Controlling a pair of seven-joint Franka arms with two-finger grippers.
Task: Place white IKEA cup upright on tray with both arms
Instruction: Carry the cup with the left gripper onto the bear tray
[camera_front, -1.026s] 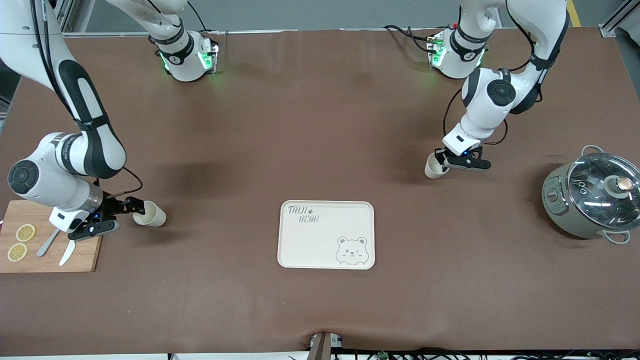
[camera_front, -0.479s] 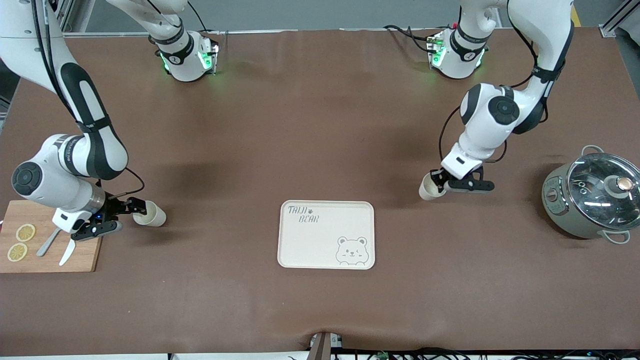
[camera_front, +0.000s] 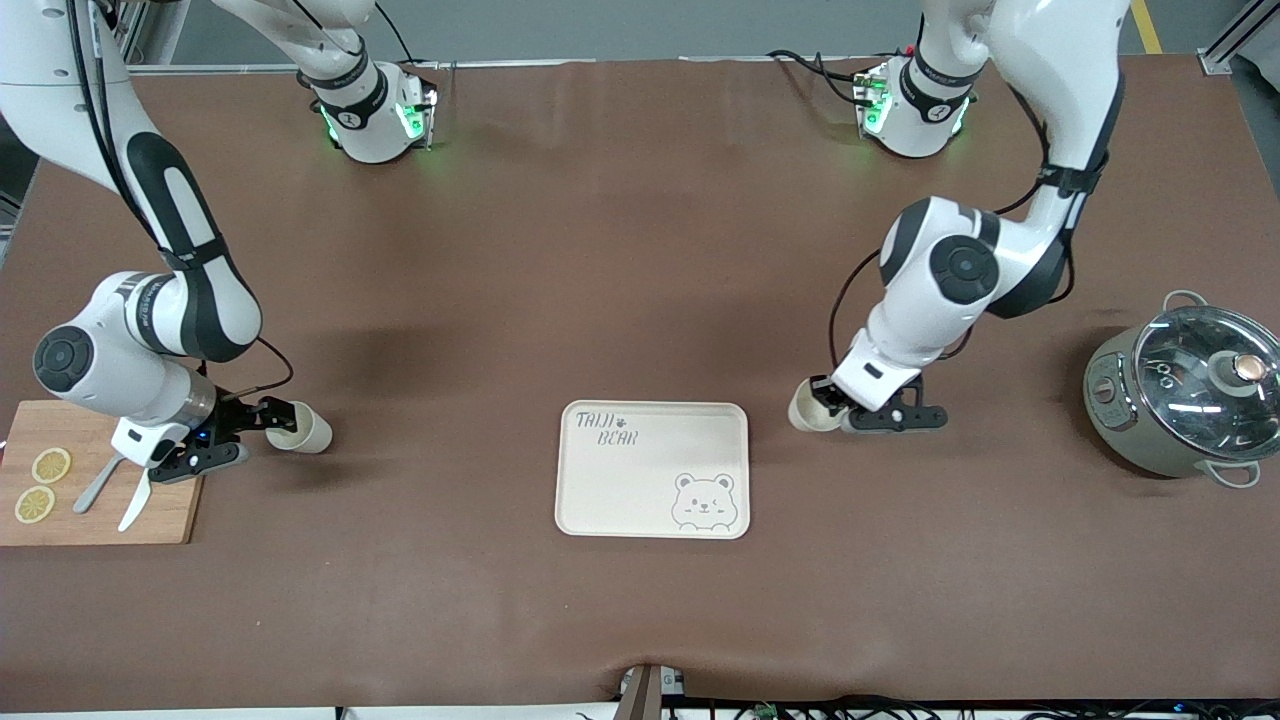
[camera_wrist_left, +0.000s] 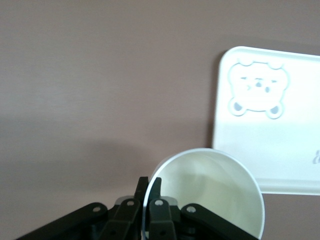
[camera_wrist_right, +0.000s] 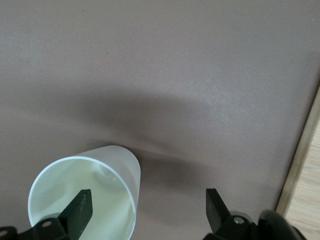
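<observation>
At the right arm's end of the brown table (camera_front: 640, 300), you have a light wooden cutting board (camera_front: 95, 515) against the table's edge, carrying two lemon slices (camera_front: 42, 485) and a pale-handled knife (camera_front: 135, 505). Your right gripper (camera_front: 228, 440) sits low by the board's corner, its black fingers (camera_wrist_right: 80, 207) spread wide; one finger reaches into the mouth of a white plastic cup (camera_front: 300, 428) that stands upright on the table, the other finger stands clear of the cup.

Toward the middle, nearer the front camera's edge of the table, you see the cream rectangular tray (camera_front: 640, 500) with rounded corners, grey "TAIJI BEAR" lettering and a winking bear drawing. Nothing rests on it.

Just beside the tray's corner toward the left arm's end, your left gripper (camera_front: 840, 415) is pinching the rim of a second white plastic cup (camera_front: 808, 412). In the left wrist view its fingers (camera_wrist_left: 155, 192) are pressed together on the thin wall, one inside and one outside, and the cup's open mouth (camera_wrist_left: 210, 192) faces the camera with the tray's edge just past it. Whether this cup touches the table you cannot tell.

Close to the table's edge at the left arm's end stands a grey-green electric cooking pot (camera_front: 1180, 400) with a glass lid.
</observation>
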